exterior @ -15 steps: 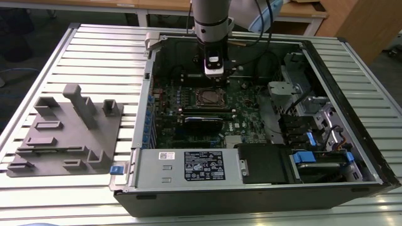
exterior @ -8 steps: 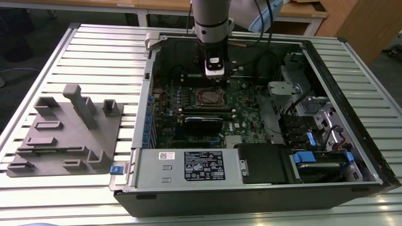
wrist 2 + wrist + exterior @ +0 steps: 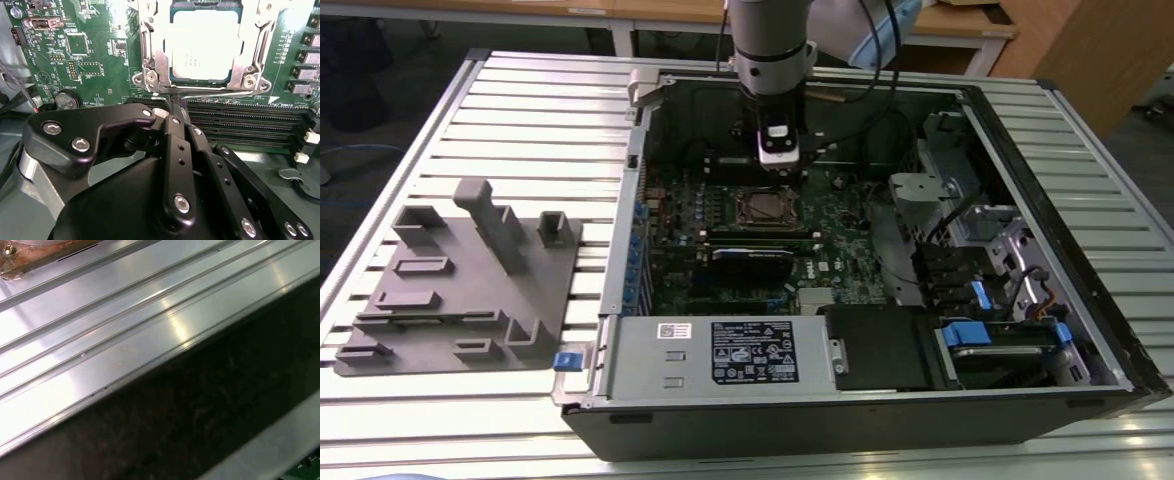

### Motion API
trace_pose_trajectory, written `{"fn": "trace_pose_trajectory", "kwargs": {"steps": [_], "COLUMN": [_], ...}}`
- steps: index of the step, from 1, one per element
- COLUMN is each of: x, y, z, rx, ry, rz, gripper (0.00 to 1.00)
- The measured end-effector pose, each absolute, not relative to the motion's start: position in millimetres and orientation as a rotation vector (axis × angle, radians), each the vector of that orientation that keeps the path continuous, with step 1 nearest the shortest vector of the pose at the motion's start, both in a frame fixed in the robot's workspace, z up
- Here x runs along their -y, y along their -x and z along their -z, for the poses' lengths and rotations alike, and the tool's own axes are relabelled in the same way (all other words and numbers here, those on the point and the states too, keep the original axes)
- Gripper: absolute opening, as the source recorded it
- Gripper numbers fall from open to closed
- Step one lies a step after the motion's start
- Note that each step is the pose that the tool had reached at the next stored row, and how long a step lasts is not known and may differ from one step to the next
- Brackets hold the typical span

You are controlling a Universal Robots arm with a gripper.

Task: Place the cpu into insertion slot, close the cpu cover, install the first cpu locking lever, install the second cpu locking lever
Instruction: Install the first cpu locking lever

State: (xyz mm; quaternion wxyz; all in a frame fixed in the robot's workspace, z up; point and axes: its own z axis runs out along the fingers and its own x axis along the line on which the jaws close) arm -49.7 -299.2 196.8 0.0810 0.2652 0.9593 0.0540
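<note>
In the second wrist view the black hand (image 3: 167,107) fills the foreground, fingers pressed together at a thin silvery lever beside the insertion slot (image 3: 205,82). The cpu (image 3: 202,47) sits seated under the closed cpu cover (image 3: 150,55), its far edge cut off.

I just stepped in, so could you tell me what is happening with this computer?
A robot arm reaches into the open computer case, its claw just beside the insertion slot. The cpu already sits in the slot with the cpu cover closed over it. A thin locking lever runs along the socket's near edge.
</note>
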Motion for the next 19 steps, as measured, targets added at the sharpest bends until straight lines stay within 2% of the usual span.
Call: {"fn": "trace_pose_trajectory", "kwargs": {"steps": [19], "x": [295.3], "y": [49.7], "z": [-201.6], "rx": [-2.868], "ry": [-0.788], "rz": [-0.160], "gripper": [0.11]}}
